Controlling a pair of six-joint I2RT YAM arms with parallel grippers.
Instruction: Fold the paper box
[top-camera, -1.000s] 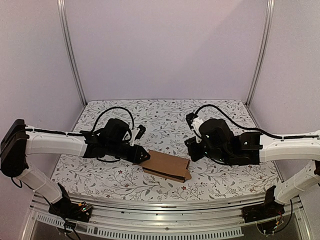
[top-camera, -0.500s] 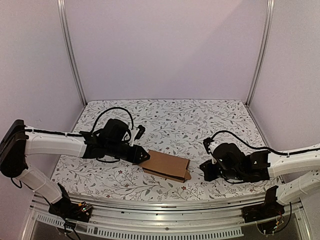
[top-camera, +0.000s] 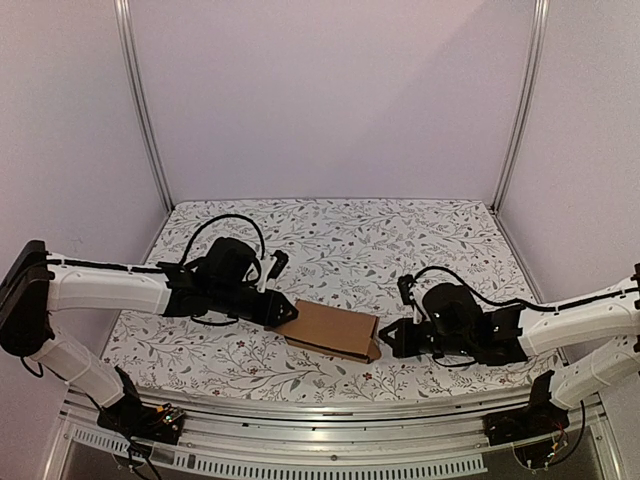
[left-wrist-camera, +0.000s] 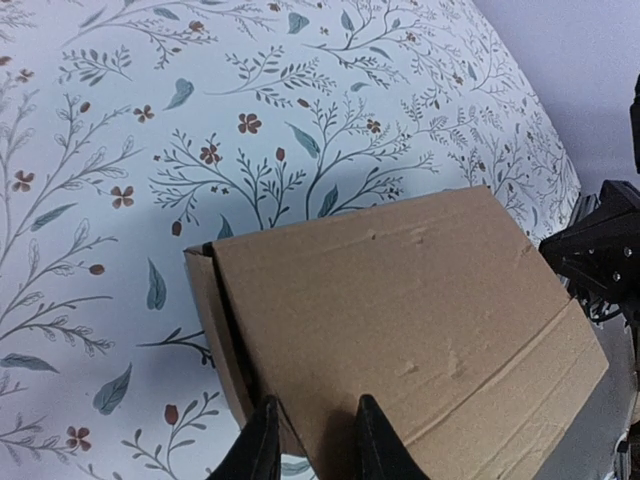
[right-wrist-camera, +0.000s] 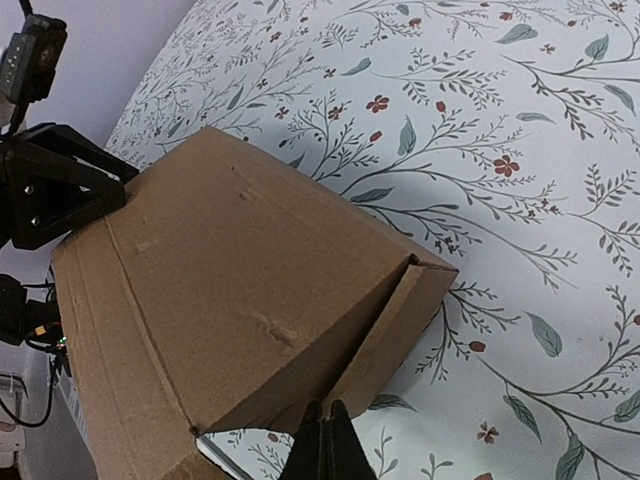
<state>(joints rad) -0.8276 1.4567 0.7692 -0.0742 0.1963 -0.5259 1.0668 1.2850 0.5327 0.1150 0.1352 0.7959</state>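
Near the front edge of the white floral-print table cover (top-camera: 330, 235), a plain brown oblong cardboard box (top-camera: 335, 330) is lying lengthwise. The left gripper (top-camera: 288, 312) is pinching its left end, while the right gripper (top-camera: 385, 340), fingers pressed together, is pointing at its right end flap.

Plain brown paper box (top-camera: 332, 331), folded into oblong carton, lying on floral table, end flap ajar
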